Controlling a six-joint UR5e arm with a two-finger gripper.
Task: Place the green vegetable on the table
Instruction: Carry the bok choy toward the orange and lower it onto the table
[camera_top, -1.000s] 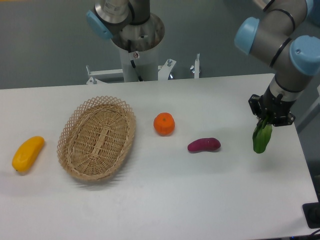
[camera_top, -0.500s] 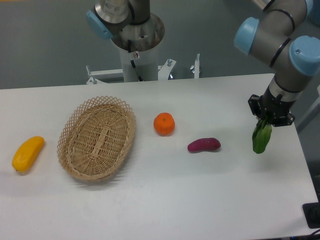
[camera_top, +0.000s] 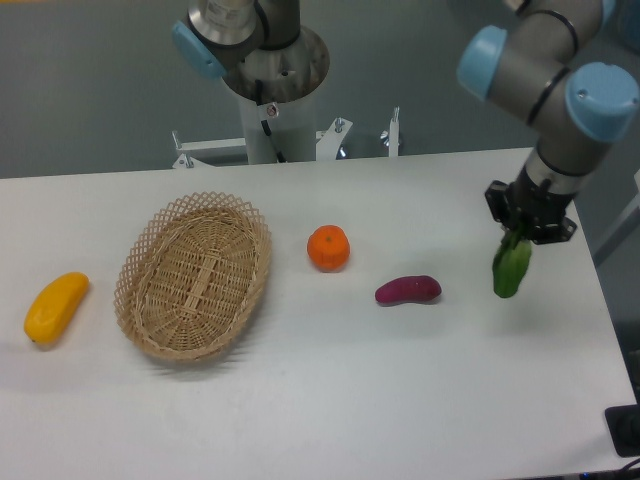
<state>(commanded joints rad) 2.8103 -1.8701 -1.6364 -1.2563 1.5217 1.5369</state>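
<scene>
Green vegetable (camera_top: 510, 270) held near the right edge of the surface (camera_top: 400, 400).
The gripper (camera_top: 520, 237) jaws grasp its top end, which they hide; its tip hangs clear of the surface.

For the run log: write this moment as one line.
phase: carry | gripper: shut on green vegetable, hanging down | table: not yet placed | nearest: purple sweet potato

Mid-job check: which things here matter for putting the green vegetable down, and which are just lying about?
In the job: green vegetable, hanging from the shut jaws of the gripper; table, where it goes.

Lying about: wicker basket, orange, purple sweet potato, yellow mango.
</scene>
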